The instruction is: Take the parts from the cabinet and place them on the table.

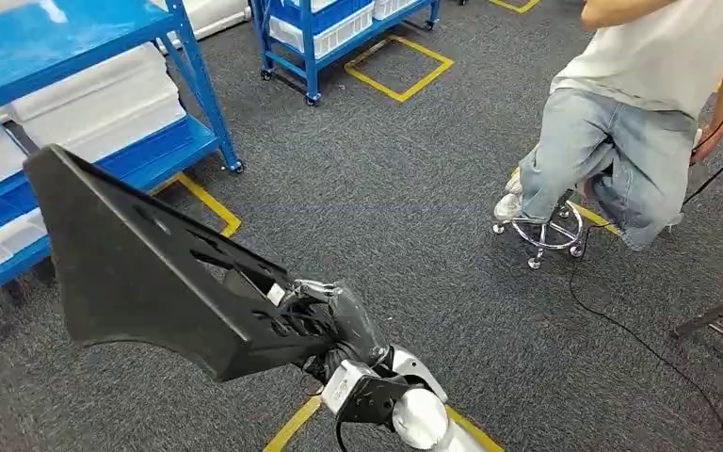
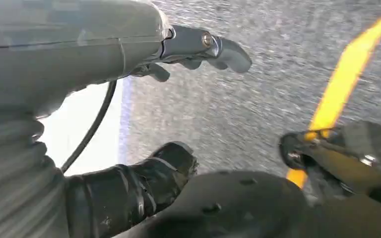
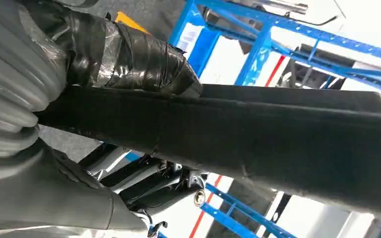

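Right wrist view: fingers (image 3: 151, 181) of the R hand (image 3: 34, 163) are curled under the black panel (image 3: 287, 134), and the tape-wrapped thumb (image 3: 134, 62) is pressed on the opposite face. The panel's edge is thus clamped between thumb & fingers. From that grip the panel runs straight out away from the hand, w/ blue rack bars seen behind it.

In the head view the panel is gripped at its narrow end, near the slotted cut-outs, and is held up off the floor, tilted. Its broad end is raised toward the blue rack (image 1: 198, 89) on the L side. Whether panel & rack touch cannot be told.

In the L wrist view the L hand (image 2: 104, 44) is seen w/ fingers (image 2: 228, 52) spread apart from the taped thumb (image 2: 149, 183). Nothing is held between them. Grey carpet (image 2: 218, 114) & a yellow tape line (image 2: 342, 84) lie beyond.

White trays (image 1: 94, 104) are stacked on the rack's shelves. A second blue rack (image 1: 325, 33) stands farther back. A person (image 1: 640, 104) is seated on a chrome stool (image 1: 551, 231) at the R, well apart from the panel, and a black cable (image 1: 640, 344) is trailed across the carpet nearby.
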Tool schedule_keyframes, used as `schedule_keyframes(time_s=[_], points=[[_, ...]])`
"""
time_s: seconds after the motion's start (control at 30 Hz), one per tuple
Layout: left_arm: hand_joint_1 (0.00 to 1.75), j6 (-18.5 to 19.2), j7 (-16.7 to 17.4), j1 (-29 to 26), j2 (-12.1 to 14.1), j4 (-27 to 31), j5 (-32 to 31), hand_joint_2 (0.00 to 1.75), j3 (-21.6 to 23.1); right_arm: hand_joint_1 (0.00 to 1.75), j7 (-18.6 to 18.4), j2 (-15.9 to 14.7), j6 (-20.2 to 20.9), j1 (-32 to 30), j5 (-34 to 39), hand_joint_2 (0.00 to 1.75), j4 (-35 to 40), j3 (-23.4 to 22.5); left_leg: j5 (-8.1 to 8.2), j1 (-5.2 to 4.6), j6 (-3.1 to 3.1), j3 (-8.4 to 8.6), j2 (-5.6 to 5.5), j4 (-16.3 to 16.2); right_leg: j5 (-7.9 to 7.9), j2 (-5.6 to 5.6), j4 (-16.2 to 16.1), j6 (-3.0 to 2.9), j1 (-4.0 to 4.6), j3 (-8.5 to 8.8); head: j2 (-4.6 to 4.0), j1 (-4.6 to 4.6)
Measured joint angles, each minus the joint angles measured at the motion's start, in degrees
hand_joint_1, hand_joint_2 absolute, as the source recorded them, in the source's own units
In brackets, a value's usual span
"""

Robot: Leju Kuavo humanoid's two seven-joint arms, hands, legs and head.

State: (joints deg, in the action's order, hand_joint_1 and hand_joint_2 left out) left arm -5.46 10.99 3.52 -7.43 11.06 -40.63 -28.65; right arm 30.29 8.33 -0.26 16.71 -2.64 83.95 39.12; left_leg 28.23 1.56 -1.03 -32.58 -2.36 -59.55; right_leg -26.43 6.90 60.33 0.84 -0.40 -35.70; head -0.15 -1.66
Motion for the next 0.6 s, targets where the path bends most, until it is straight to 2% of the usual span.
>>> schedule_keyframes(time_s=[0.03,0.07,0.13,0.17,0.2,0.23,0.27,0.3,0.33,0.37,0.47,0.5,0.53,0.57,0.6], points=[[0.0,-0.02,0.02,-0.06,0.02,0.0,0.04,1.75,-0.04,1.59,0.02,0.0,0.0,0.1,0.04,1.75,0.0,0.02,-0.19,-0.08,-0.32,0.18,0.72,0.29,-1.05,-3.27,1.21,0.18,0.26,-0.47,0.0,-0.11],[0.0,-0.11,0.0,-0.13,-0.02,0.0,0.07,1.75,-0.07,1.59,0.02,0.0,0.09,0.28,0.04,1.75,-0.02,0.02,-0.25,-0.15,-0.65,0.19,1.39,0.37,-2.95,-5.0,4.08,0.42,0.26,-1.8,0.0,-0.17],[0.0,-0.17,0.02,-0.31,-0.06,0.0,0.09,1.75,-0.2,1.59,0.11,0.04,0.5,0.45,0.09,1.75,-0.13,0.02,-0.17,-0.44,-0.89,0.14,2.86,0.37,-6.87,-6.24,12.55,0.78,0.01,-5.82,0.0,-0.15],[0.0,-0.17,0.02,-0.35,-0.04,0.0,0.09,1.75,-0.28,1.59,0.09,0.04,0.79,0.43,0.09,1.75,-0.31,0.02,-0.09,-0.48,-0.98,0.13,3.6,0.37,-7.81,-6.4,15.79,0.87,-0.05,-7.42,0.0,-0.2],[0.0,-0.2,0.02,-0.33,-0.04,0.0,0.11,1.75,-0.35,1.59,0.09,0.04,0.87,0.38,0.11,1.75,-0.48,0.02,-0.04,-0.49,-0.99,0.17,4.3,0.36,-7.35,-6.51,16.65,0.92,-0.07,-7.87,0.0,-0.15],[0.0,-0.22,0.02,-0.25,-0.04,0.0,0.13,1.75,-0.37,1.59,0.11,0.04,0.94,0.41,0.13,1.75,-0.66,0.04,0.05,-0.51,-0.94,0.26,4.96,0.36,-5.54,-6.66,14.49,0.83,-0.06,-6.81,0.0,-0.2],[0.0,-0.35,0.02,-0.2,-0.04,0.0,0.15,1.75,-0.42,1.59,0.17,0.04,0.98,0.46,0.24,1.75,-0.68,0.04,0.17,-0.52,-0.87,0.44,5.46,0.36,-3.09,-6.96,10.15,0.59,0.01,-4.5,0.0,-0.17],[0.0,-0.37,-0.02,-0.17,-0.07,0.0,0.17,1.75,-0.48,1.59,0.26,0.09,1.13,0.58,0.31,1.75,-0.68,0.04,0.35,-0.53,-0.83,0.68,6.0,0.37,-0.7,-7.81,4.95,0.22,0.17,-1.7,0.0,-0.17],[0.0,-0.46,-0.07,-0.2,-0.11,0.0,0.24,1.75,-0.55,1.59,0.37,0.2,1.38,0.82,0.46,1.75,-0.68,0.04,0.51,-0.55,-0.62,0.94,6.34,0.39,0.52,-10.5,0.45,-0.37,0.65,0.66,0.0,-0.2],[0.0,-0.48,-0.15,-0.27,-0.24,0.0,0.24,1.75,-0.68,1.59,0.48,0.33,2.04,1.19,0.9,1.75,-0.7,0.04,0.72,-0.92,-0.28,0.93,6.86,0.3,-0.36,-12.56,-0.74,-0.78,1.63,1.15,0.0,-0.15],[0.0,-0.55,-0.22,-0.15,-0.26,0.0,0.22,1.75,-1.25,1.59,0.81,0.77,4.82,1.55,3.32,1.75,-0.7,0.04,0.89,-0.86,0.25,1.37,8.72,0.68,-0.14,-10.33,-0.84,-1.2,1.86,0.77,0.0,-0.17],[0.0,-0.55,-0.22,0.02,-0.24,0.02,0.13,1.75,-1.36,1.59,0.81,0.79,5.84,1.57,4.07,1.75,-0.68,0.04,1.11,-1.05,0.76,1.79,9.43,0.74,0.14,-9.53,-1.58,-1.64,1.5,1.08,0.0,-0.15],[0.0,-0.55,-0.22,0.02,-0.15,0.04,0.11,1.75,-1.42,1.59,0.74,0.9,6.95,1.53,4.9,1.75,-0.7,0.04,1.9,-0.63,0.97,1.6,7.25,-0.11,0.47,-9.06,-2.12,-1.89,1.04,1.64,0.0,-0.2],[0.0,-0.55,-0.28,-0.06,-0.17,0.02,0.07,1.75,-1.53,1.59,0.72,1.03,8.03,1.78,5.97,1.75,-0.72,0.04,3.46,-0.66,0.95,0.55,4.82,-2.35,0.54,-8.47,-2.27,-2.29,0.85,1.68,0.0,-0.18],[0.0,-0.48,-0.26,-0.11,-0.2,0.02,-0.04,1.75,-1.64,1.59,0.7,1.29,9.32,2.01,7.15,1.75,-0.74,0.04,5.82,-0.66,1.02,-1.58,3.51,-6.8,0.6,-7.79,-2.19,-2.47,0.75,1.61,0.0,-0.11]])
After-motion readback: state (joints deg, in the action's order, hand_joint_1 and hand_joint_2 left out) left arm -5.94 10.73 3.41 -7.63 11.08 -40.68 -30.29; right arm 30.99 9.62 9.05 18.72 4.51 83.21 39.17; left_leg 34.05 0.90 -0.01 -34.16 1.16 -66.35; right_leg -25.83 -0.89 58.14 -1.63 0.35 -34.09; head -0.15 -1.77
